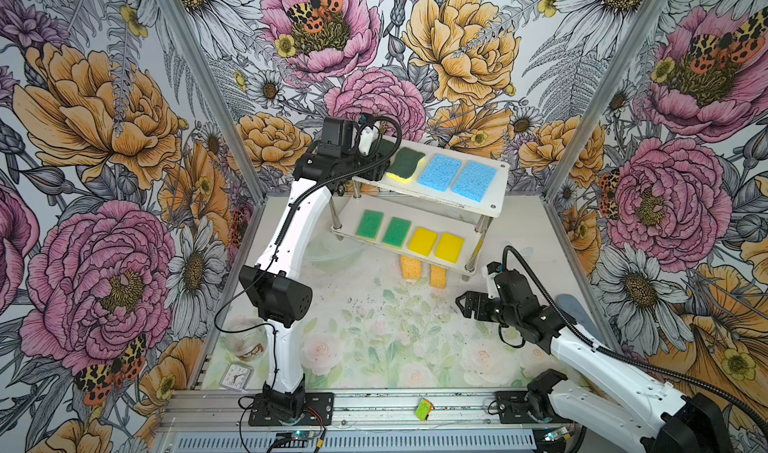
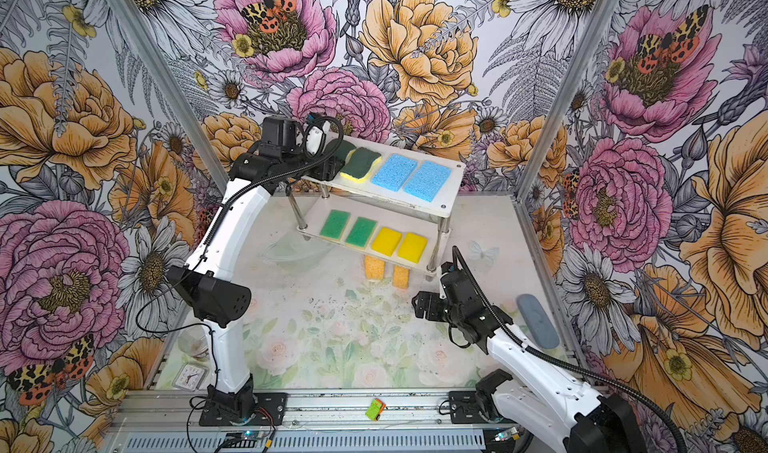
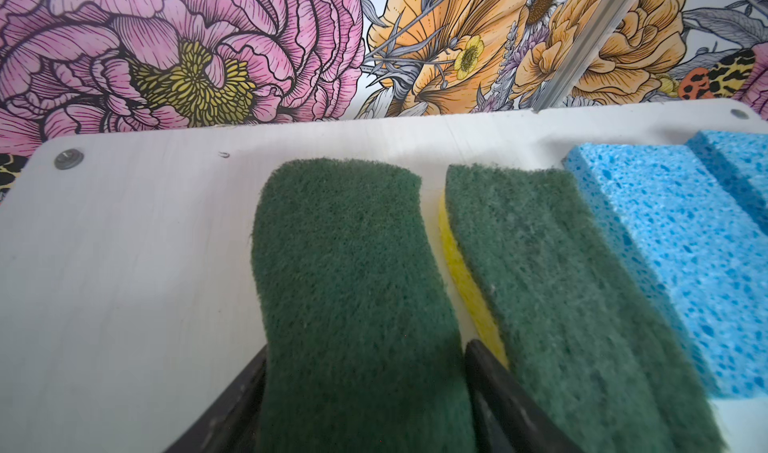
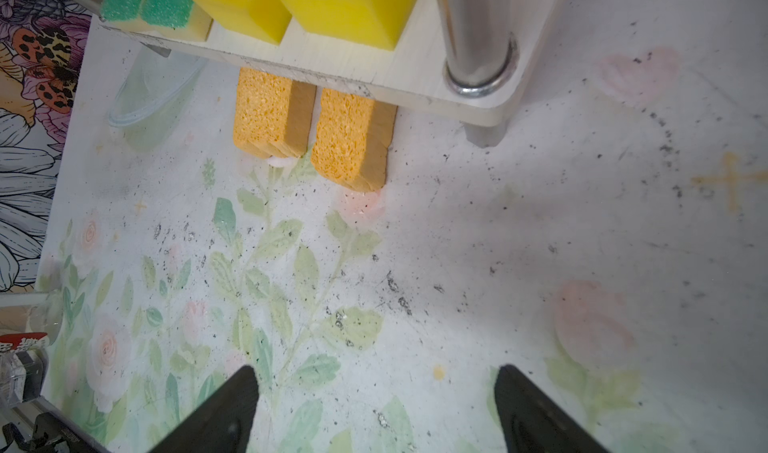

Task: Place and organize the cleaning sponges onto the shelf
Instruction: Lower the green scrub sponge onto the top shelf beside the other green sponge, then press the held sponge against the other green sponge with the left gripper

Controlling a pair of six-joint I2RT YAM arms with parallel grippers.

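The white two-tier shelf [image 1: 502,181] [image 2: 456,185] stands at the back. My left gripper [image 1: 380,162] [image 3: 365,349] is shut on a wavy dark-green sponge [image 3: 345,264] [image 2: 343,149], which lies flat on the top board's left end beside its twin [image 1: 405,163] [image 3: 561,284]. Two blue sponges [image 1: 440,171] [image 1: 473,179] lie to the right. The lower board holds two green-topped sponges [image 1: 369,222] and two yellow ones [image 1: 422,241]. Two orange sponges [image 1: 410,268] [image 4: 270,114] lie on the table, partly under the shelf's front edge. My right gripper [image 1: 462,304] [image 4: 376,368] hovers open and empty in front of them.
A clear bowl [image 1: 332,253] sits on the table by the shelf's left legs. A glass jar [image 1: 245,343] and a small clock [image 1: 236,376] are near the left arm's base. A grey oblong pad [image 2: 538,320] lies at the right wall. A green toy [image 1: 424,410] rests on the front rail.
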